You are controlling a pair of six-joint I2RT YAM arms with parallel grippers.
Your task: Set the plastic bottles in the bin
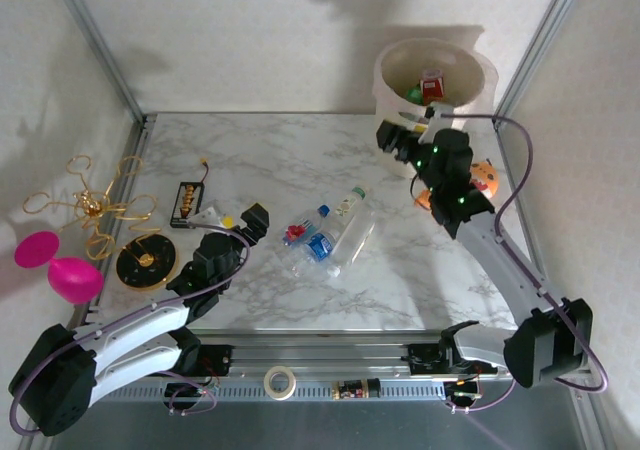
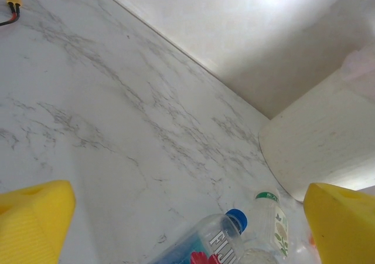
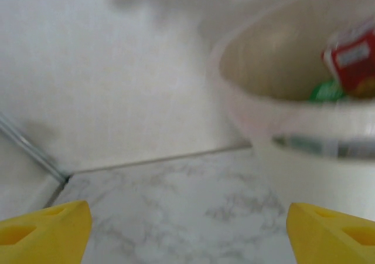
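Three plastic bottles lie together mid-table: a blue-capped, blue-labelled one, another blue-labelled one and a clear, green-capped one. My left gripper stands open just left of them with nothing between its yellow fingers. In the left wrist view the blue-capped bottle and the green-capped bottle lie ahead. The cream bin stands at the back right and holds a red box and a green item. My right gripper hangs open and empty in front of the bin.
An orange pumpkin-faced toy sits right of my right arm. At the left are a gold wire ornament, pink egg shapes, a black disc and a battery holder. A tape roll lies on the front rail.
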